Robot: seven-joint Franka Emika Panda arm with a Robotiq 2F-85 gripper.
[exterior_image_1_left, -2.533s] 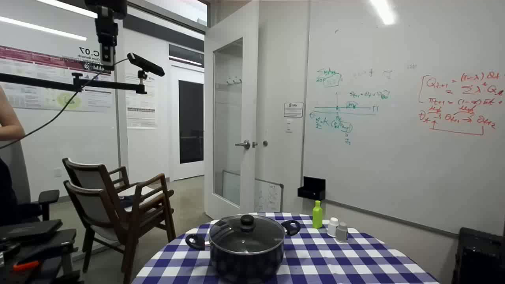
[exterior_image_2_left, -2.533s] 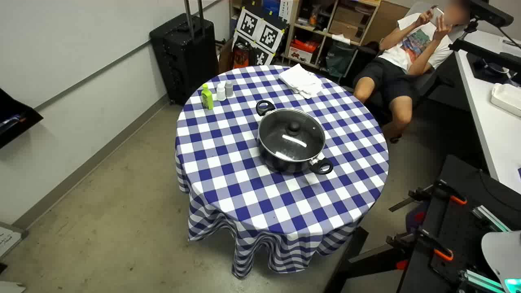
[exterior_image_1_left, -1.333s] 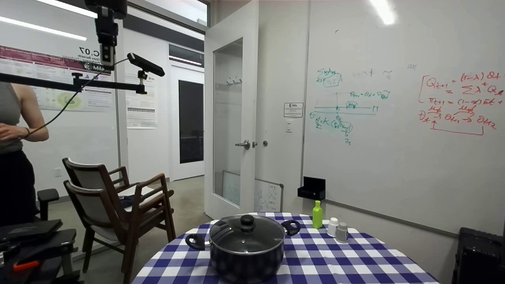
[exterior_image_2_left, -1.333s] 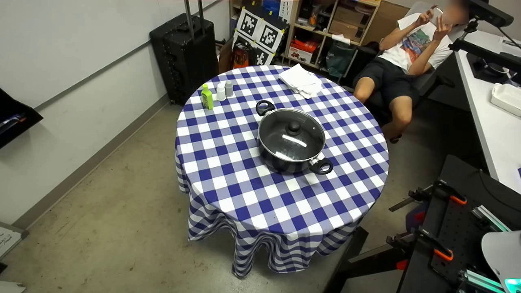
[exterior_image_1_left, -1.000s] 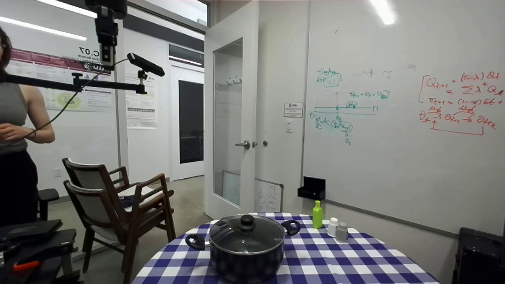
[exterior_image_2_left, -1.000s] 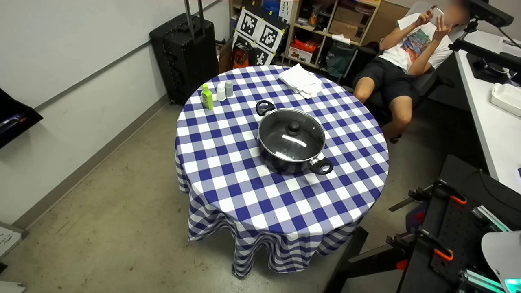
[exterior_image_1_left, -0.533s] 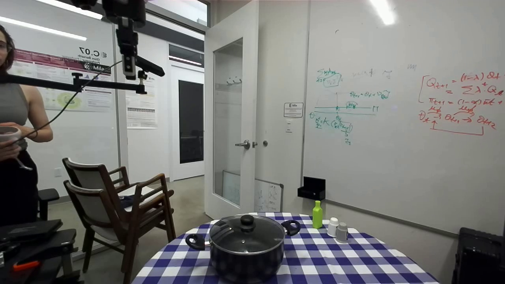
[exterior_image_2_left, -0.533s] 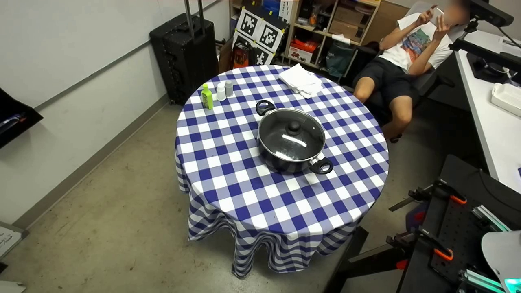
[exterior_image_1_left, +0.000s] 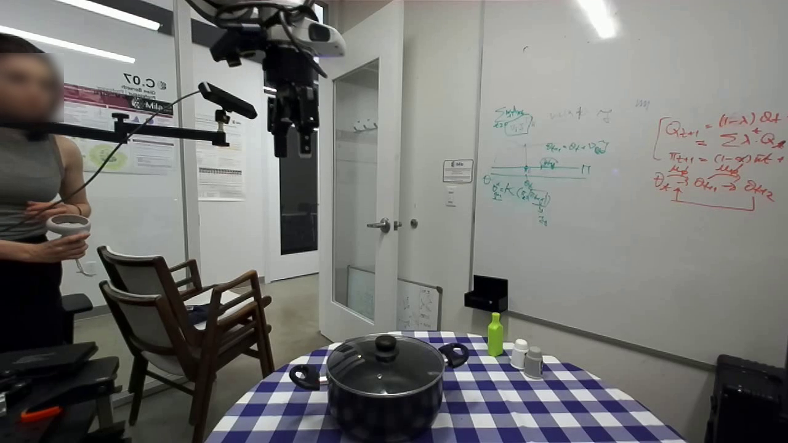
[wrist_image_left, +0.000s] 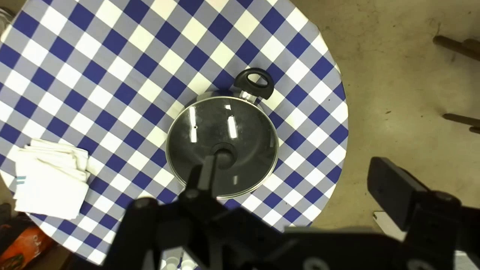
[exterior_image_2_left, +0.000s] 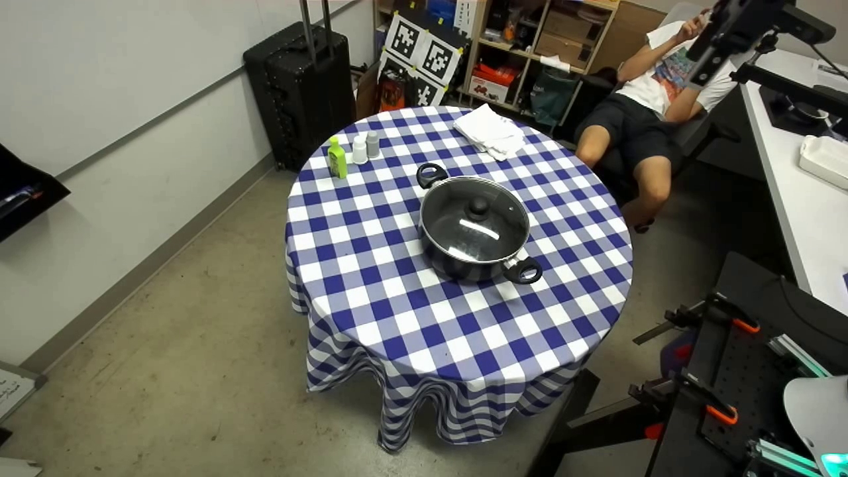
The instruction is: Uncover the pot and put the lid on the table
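Observation:
The dark pot (exterior_image_1_left: 385,413) stands on the checkered table (exterior_image_1_left: 548,424); it also shows in an exterior view (exterior_image_2_left: 464,270). The glass lid (exterior_image_1_left: 360,375) with its dark knob (exterior_image_1_left: 386,348) sits flat on the pot; it also shows in an exterior view (exterior_image_2_left: 457,242) and in the wrist view (wrist_image_left: 251,127). My gripper (exterior_image_1_left: 293,151) hangs in the air well above table height, apart from pot and lid; it enters an exterior view at the top right (exterior_image_2_left: 698,79). In the wrist view the gripper (wrist_image_left: 294,174) is wide open and empty; its left finger overlaps part of the knob in the picture.
A green bottle (exterior_image_2_left: 337,159), a white shaker (exterior_image_2_left: 360,151) and a grey shaker (exterior_image_2_left: 373,146) stand near the table's edge. Folded white cloths (exterior_image_2_left: 489,132) lie on the table. A camera on a boom (exterior_image_1_left: 228,100) is near my gripper. A person stands beyond it; another sits.
My gripper has moved right and slightly down in an exterior view, and two spread fingers now show. It has come into view at the top right elsewhere. Pot and lid have not moved.

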